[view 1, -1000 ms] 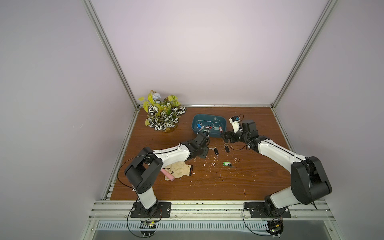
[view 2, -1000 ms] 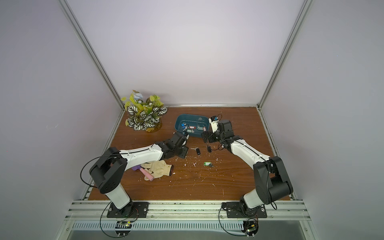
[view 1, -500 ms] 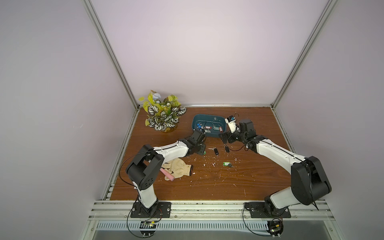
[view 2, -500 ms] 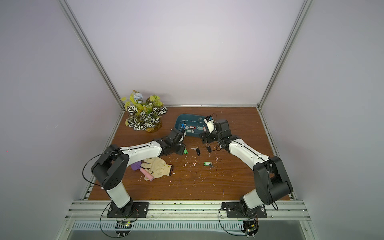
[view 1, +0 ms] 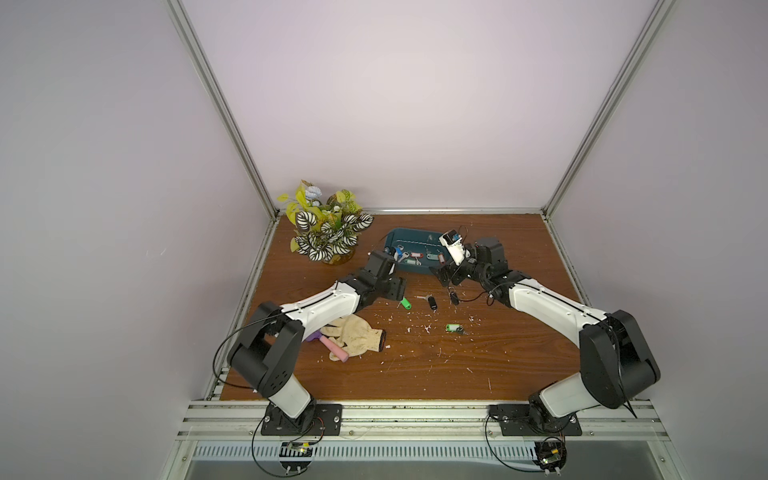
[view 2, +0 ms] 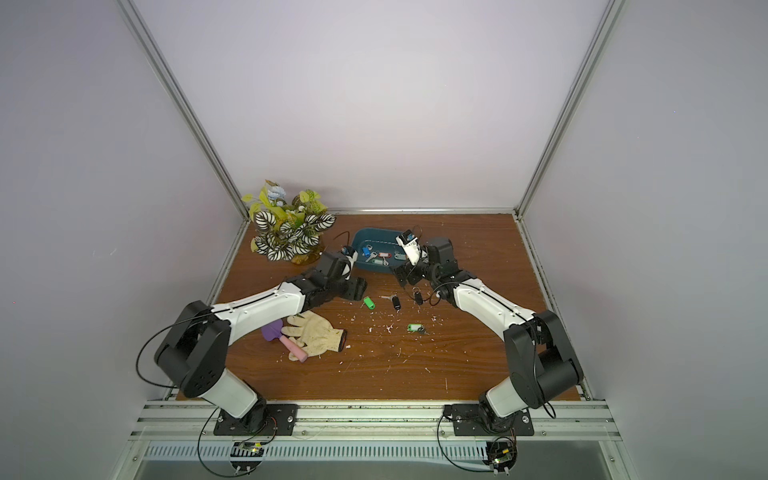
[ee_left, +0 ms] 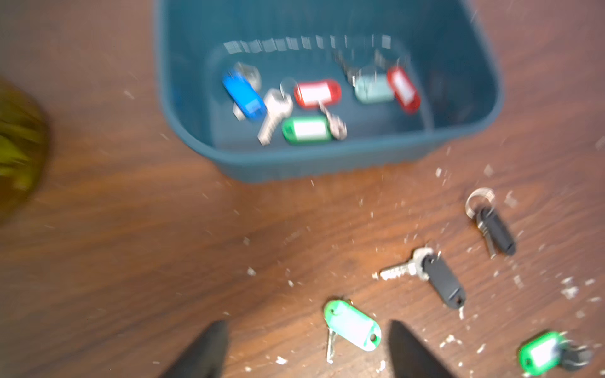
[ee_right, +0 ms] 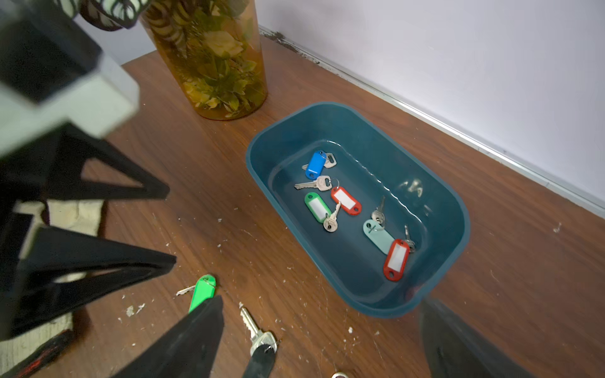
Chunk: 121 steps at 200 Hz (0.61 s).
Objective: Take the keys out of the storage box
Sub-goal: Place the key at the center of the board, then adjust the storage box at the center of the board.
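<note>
Five keys (ee_right: 346, 200) lie inside the storage box (view 1: 415, 269), centre of the frame in both top views; four sit on the tabletop (view 1: 415, 374) below it. Both the left end effector (ee_left: 307, 324) and right end effector (ee_right: 320, 299) gape empty. You risk clipping the box wall, or the arms colliding, since they crowd one rim.

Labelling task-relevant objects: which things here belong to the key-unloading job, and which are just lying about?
Job:
- storage box
- five keys inside it
- four keys out on the table

Lying about:
- potted plant
- glove
- small trowel
- white flecks
</note>
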Tool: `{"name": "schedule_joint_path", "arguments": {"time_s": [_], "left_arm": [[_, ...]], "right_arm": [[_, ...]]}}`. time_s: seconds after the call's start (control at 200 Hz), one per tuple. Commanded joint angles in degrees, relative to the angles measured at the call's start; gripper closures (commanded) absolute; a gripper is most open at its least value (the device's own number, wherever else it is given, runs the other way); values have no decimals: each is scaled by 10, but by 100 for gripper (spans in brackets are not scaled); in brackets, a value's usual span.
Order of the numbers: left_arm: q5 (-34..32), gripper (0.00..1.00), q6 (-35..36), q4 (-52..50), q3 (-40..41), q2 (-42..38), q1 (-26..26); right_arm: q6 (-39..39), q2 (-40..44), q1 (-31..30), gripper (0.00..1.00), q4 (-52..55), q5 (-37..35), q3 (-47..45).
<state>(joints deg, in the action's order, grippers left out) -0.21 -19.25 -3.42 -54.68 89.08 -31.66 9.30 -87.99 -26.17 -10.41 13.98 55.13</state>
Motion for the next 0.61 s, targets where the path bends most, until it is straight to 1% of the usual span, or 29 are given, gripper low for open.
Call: {"name": "schedule_joint_path", "arguments": {"time_s": [0.0, 0.065, 0.19, 0.35, 0.475, 0.54, 0.6], "left_arm": [[37, 1, -26, 87, 32, -50, 48], [38, 1, -28, 125, 53, -70, 60], [32, 0, -23, 139, 65, -87, 70], [33, 0, -12, 145, 75, -94, 83], [37, 0, -2, 146, 76, -93, 90], [39, 0, 1, 147, 76, -91, 92], [39, 1, 1, 148, 77, -89, 96]], "right_arm": [[46, -40, -2, 0, -11, 59, 33], [61, -77, -4, 2, 8, 82, 67], [87, -161, -7, 15, 69, 109, 156], [129, -257, -19, 30, 140, 100, 249], [145, -313, -23, 36, 186, 100, 307], [148, -330, -23, 37, 200, 106, 327], [149, -340, -25, 40, 207, 112, 341]]}}
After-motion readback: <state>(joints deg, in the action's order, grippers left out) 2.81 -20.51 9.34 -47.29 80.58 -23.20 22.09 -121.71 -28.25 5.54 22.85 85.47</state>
